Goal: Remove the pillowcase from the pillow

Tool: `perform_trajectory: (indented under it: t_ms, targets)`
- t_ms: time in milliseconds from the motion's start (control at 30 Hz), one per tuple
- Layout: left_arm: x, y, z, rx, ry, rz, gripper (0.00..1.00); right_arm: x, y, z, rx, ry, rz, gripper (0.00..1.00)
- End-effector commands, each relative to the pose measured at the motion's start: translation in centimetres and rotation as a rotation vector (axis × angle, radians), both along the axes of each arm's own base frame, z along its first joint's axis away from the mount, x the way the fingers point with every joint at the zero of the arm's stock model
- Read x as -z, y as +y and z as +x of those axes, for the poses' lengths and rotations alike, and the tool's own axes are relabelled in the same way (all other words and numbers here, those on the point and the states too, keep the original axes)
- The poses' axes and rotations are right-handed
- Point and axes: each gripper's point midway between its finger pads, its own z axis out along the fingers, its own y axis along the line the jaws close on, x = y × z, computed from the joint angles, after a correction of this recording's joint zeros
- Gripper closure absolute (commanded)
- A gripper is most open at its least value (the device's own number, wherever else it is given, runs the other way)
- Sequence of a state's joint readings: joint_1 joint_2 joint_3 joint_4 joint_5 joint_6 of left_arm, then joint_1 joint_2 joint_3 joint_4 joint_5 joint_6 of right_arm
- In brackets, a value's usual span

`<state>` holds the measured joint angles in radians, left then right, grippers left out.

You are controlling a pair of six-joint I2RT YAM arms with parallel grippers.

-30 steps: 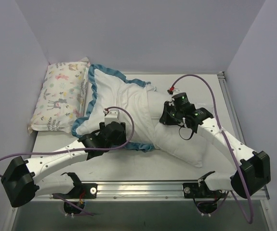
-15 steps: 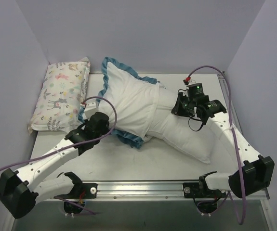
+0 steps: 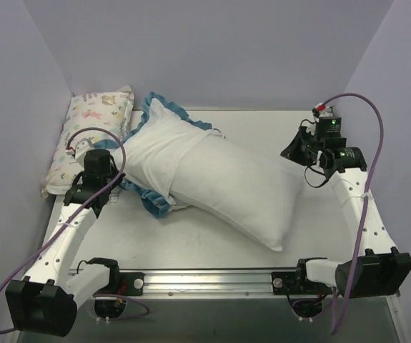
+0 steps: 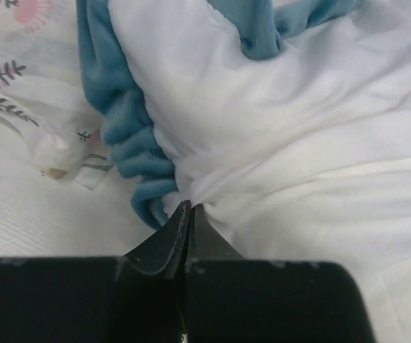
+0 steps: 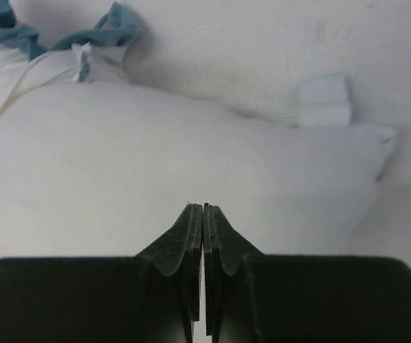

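White tabletop (image 3: 262, 127) holds the plain pillow (image 3: 241, 189), slanting from far left to near right. On its left end the bunched pillowcase (image 3: 151, 146) is pinched by the left hand (image 4: 189, 207). The right hand (image 5: 203, 207) sits clenched by the right end.

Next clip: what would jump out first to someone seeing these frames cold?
A plump plain white pillow lies diagonally across the table, mostly bare, only its far-left end inside the white pillowcase with blue ruffled trim. The left gripper is shut on that pillowcase's gathered cloth beside the trim, while the right gripper, also shut, has its tips at the pillow's opposite end. A pastel animal-print pillow lies far left.
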<state>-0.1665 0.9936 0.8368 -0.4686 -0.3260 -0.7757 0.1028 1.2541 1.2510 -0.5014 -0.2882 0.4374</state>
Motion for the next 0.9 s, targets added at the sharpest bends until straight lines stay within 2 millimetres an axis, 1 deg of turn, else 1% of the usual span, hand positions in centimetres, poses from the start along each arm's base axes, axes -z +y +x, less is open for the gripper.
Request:
perform_trajectory:
  t_ms: [0, 33, 67, 100, 133, 167, 200, 233, 300, 333, 400, 433, 467, 500, 533, 567, 600, 633, 667, 700, 733, 833, 867]
  targets:
    - [-0.4, 1.1, 0.9, 0.012, 0.004, 0.066, 1.00, -2.2, -1.7, -0.7, 0.032, -0.069, -0.059, 1.00]
    - [-0.1, 0.2, 0.9, 0.043, -0.002, 0.064, 1.00, -2.2, -1.0, -1.1, -0.001, -0.080, -0.064, 1.00]
    - [0.6, -1.2, 0.9, 0.085, -0.005, 0.066, 1.00, -2.5, -0.1, -1.3, -0.038, -0.102, -0.078, 1.00]
    - [0.8, -1.9, 0.8, 0.108, -0.004, 0.068, 1.00, -2.5, 2.1, -2.1, -0.119, -0.130, -0.138, 0.96]
    - [1.2, -2.6, 0.7, 0.128, 0.002, 0.069, 1.00, -2.9, 3.0, -2.8, -0.154, -0.157, -0.164, 0.78]
    - [1.6, -2.9, 0.6, 0.135, 0.010, 0.078, 1.00, -3.2, 4.4, -3.3, -0.201, -0.187, -0.180, 0.65]
    - [2.1, -4.0, 0.3, 0.169, 0.023, 0.082, 1.00, -3.2, 5.4, -3.7, -0.237, -0.211, -0.198, 0.51]
    - [2.3, -4.3, 0.2, 0.178, 0.026, 0.083, 1.00, -3.5, 7.6, -5.0, -0.328, -0.245, -0.221, 0.32]
    - [2.6, -5.3, -0.1, 0.207, 0.024, 0.085, 1.00, -3.8, 9.7, -5.8, -0.407, -0.295, -0.246, 0.22]
    - [2.7, -5.5, -0.2, 0.215, 0.024, 0.085, 1.00, -3.7, 11.7, -7.0, -0.463, -0.325, -0.282, 0.15]
    - [2.5, -5.9, -0.2, 0.229, 0.014, 0.080, 1.00, -3.6, 14.0, -7.9, -0.537, -0.375, -0.338, 0.11]
    - [2.3, -6.3, -0.3, 0.239, 0.009, 0.078, 1.00, -2.9, 14.8, -7.7, -0.537, -0.384, -0.402, 0.05]
    - [2.3, -6.5, -0.4, 0.246, 0.009, 0.076, 1.00, -3.0, 17.4, -9.3, -0.623, -0.431, -0.442, 0.02]
    - [2.1, -6.7, -0.4, 0.251, 0.004, 0.073, 1.00, -2.7, 18.5, -9.5, -0.643, -0.448, -0.482, 0.01]
    - [1.9, -7.0, -0.5, 0.262, -0.002, 0.066, 1.00, -0.9, 19.9, -9.3, -0.669, -0.428, -0.559, 0.00]
    - [1.7, -7.4, -0.5, 0.274, -0.010, 0.054, 1.00, -1.0, 20.9, -9.3, -0.670, -0.460, -0.628, 0.00]
    - [1.4, -7.7, -0.7, 0.283, -0.017, 0.048, 1.00, -0.1, 21.6, -9.1, -0.682, -0.454, -0.669, 0.00]
    - [1.3, -8.0, -0.8, 0.291, -0.023, 0.039, 1.00, 2.0, 22.4, -8.8, -0.698, -0.422, -0.734, 0.00]
    - [0.8, -8.8, -1.0, 0.316, -0.035, 0.028, 1.00, 2.4, 22.6, -8.4, -0.685, -0.423, -0.771, 0.00]
    - [0.5, -9.2, -1.2, 0.328, -0.046, 0.024, 1.00, 3.2, 22.9, -8.4, -0.688, -0.418, -0.797, 0.00]
    - [0.4, -9.8, -1.5, 0.344, -0.048, 0.023, 1.00, 4.3, 23.1, -8.2, -0.690, -0.401, -0.820, 0.00]
    - [0.3, -11.8, -2.4, 0.389, -0.059, 0.011, 1.00, 5.6, 23.3, -8.1, -0.682, -0.397, -0.831, 0.00]
    - [0.1, -12.7, -2.9, 0.408, -0.065, 0.013, 1.00, 5.6, 23.4, -8.0, -0.677, -0.402, -0.828, 0.00]
